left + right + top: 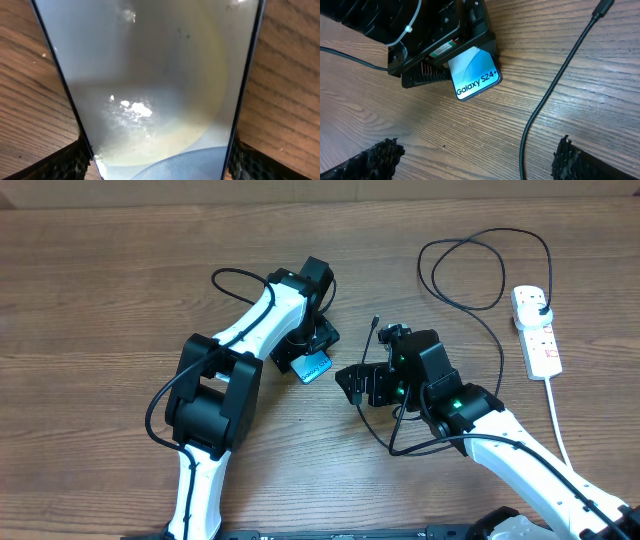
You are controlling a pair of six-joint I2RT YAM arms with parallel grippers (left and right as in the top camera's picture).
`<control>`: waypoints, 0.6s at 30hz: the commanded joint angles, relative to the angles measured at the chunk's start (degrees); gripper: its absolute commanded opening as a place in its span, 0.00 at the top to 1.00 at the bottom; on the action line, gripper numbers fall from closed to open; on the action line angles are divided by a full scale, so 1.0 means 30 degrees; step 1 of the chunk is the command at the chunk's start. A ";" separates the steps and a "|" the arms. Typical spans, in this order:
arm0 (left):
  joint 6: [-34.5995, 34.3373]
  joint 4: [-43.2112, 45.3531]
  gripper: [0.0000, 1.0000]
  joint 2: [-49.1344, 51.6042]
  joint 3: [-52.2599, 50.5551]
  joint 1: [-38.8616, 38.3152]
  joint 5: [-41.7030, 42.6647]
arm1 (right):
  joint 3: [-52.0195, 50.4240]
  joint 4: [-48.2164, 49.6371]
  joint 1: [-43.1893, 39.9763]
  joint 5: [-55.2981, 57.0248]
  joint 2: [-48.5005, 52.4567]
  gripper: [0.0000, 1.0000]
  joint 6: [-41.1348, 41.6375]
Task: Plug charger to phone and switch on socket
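Wooden bench (90,290) under everything, brown with clear grain. On it two arms in white and black: left arm (215,395) stretched from the near edge up to the middle, right arm (530,465) stretched from the near right corner toward the middle as well.

At the far right, white power strip (538,335), lying lengthwise away from the robot, with red marks on its face. Thick white cord (556,415) running from its near end toward the near edge. White plug (540,304) seated on its far end.

Near the middle, phone (314,367) on the bench, mostly hidden below the left tool (312,352). Only one end free, light blue, with the words "Galaxy S24+" readable in the right wrist view. Left tool set wide and straddling the phone across its width: in the left wrist view, one black pad (70,162) beside each long edge, the screen between them.

Right tool (352,383) just to the right of the phone, not touching it, fully spread and holding nothing. Between its fingers (375,160) only bare wood and a stretch of cable.

Charger cable (480,275), thin and black, looping from the plug over the far right of the bench, then passing by the right tool. Small connector tip (375,321) lying free on the wood, right of the phone and clearly apart from it.
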 commanded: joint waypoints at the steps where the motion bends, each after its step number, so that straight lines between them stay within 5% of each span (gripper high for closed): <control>1: -0.0583 0.0882 0.09 0.1610 -0.0991 -0.0022 -0.0240 | 0.0306 0.0051 -0.0051 -0.0189 -0.0342 0.00 -0.0423; 18: -0.0539 0.0816 0.36 0.1617 -0.0991 -0.0022 -0.0692 | 0.0306 0.0015 -0.0051 -0.0248 -0.0342 0.00 -0.0415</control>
